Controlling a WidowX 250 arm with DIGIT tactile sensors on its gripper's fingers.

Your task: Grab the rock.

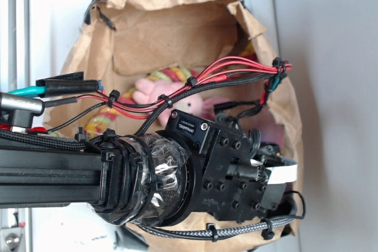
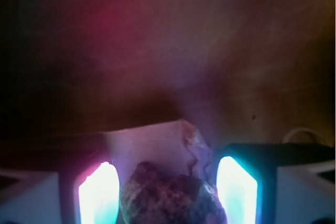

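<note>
In the wrist view the gripper (image 2: 168, 190) has its two glowing fingers (image 2: 98, 192) set apart at 8 and 4 o'clock, with the rock (image 2: 170, 195) between them at 6 o'clock; its rough mottled sides lie close to both pads, but whether they press on it I cannot tell. The rock rests on a pale torn scrap (image 2: 157, 142) that reaches up toward the centre. Beyond it the brown bag (image 2: 252, 51) is dim, with a reddish blur at 11 o'clock that cannot be made out. In the exterior view the arm (image 1: 53, 175) comes in from 9 o'clock and the black wrist (image 1: 230, 169), wrapped in tape and trailing red and black cables (image 1: 236, 66), reaches down into the open paper bag, hiding the fingers and the rock. Above the wrist, near the centre, a pink bunny (image 1: 156, 92) lies inside the bag beside a striped rope toy (image 1: 103, 121) at 9 o'clock
</note>
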